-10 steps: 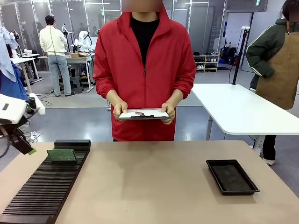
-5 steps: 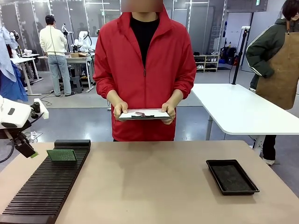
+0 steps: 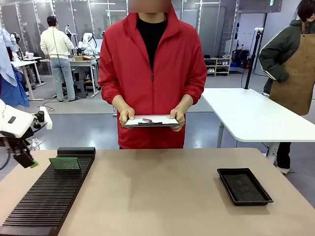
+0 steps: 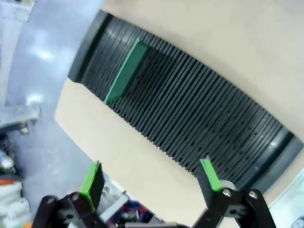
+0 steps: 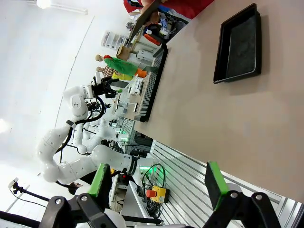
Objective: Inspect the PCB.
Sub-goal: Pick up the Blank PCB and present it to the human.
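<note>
While hanging just off the table's [image 3: 162, 206] left edge, grips nothing: left gripper [image 3: 28, 161], jaws spread wide, green pads [image 4: 91, 183] bare in the wrist view, rack and tabletop below them. Apart from the board, touching neither it nor the rack.

Next to the right, long black slotted rack [image 3: 42, 201] along the table's left side, running from near edge to far. Circuit board [image 3: 65, 163] seated in the rack's slots near the far end, just short of the raised end block. Green, seen almost edge-on from the left wrist [image 4: 124, 72], lined up with the slots. Cannot tell how steeply tipped.

Middle, beyond the far edge: person in a red jacket [image 3: 172, 64], both hands [image 3: 126, 116] holding a clipboard [image 3: 152, 119] level at waist height, something small and dark lying on its paper.

Right side of the table: shallow black tray [image 3: 253, 202], lying flat. Right gripper [image 5: 156, 180] likewise wide open, holding nothing, back from the table, tray [image 5: 216, 59] far ahead of its fingers.
</note>
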Motion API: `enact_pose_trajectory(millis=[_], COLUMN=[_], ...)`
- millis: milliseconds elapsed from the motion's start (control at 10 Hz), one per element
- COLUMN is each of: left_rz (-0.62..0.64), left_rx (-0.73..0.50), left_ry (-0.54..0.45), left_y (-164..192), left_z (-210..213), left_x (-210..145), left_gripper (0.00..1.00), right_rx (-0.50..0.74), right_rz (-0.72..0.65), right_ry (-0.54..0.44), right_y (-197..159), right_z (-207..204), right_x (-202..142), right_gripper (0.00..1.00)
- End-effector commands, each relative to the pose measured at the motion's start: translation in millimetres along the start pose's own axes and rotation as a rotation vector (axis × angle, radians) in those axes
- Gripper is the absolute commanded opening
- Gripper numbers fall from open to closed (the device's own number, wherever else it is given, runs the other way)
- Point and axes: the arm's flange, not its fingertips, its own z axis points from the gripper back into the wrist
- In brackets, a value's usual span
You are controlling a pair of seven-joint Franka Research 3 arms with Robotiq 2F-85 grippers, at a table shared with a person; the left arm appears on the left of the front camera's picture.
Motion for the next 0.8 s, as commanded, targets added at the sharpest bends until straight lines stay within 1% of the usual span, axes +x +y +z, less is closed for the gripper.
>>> enact_pose_trajectory(millis=[0,100,200,300,400,600,700], left_rz=[-0.179,-0.299,-0.365,-0.405,-0.422,-0.443,-0.439], left_rx=[-0.062,-0.036,-0.028,-0.047,-0.015,-0.064,-0.095], left_ry=[-0.078,-0.110,-0.154,-0.168,-0.155,-0.123,-0.075], left_y=[35,48,57,64,71,86,93], left_z=[-22,-38,-51,-65,-80,-95,-107], left_x=[0,0,3,8,14,23,29], left_gripper=[1.00,1.00,1.00,1.00,1.00,1.00,1.00], right_rx=[0.009,0.009,0.009,0.009,0.009,0.009,0.009], right_rz=[0.010,0.010,0.010,0.010,0.010,0.010,0.010], right_ry=[-0.007,-0.007,-0.007,-0.007,-0.007,-0.007,-0.007], right_y=[2,2,2,2,2,2,2], right_z=[1,1,1,1,1,1,1], right_x=[0,0,0,0,0,0,0], right_gripper=[1.00,1.00,1.00,1.00,1.00,1.00,1.00])
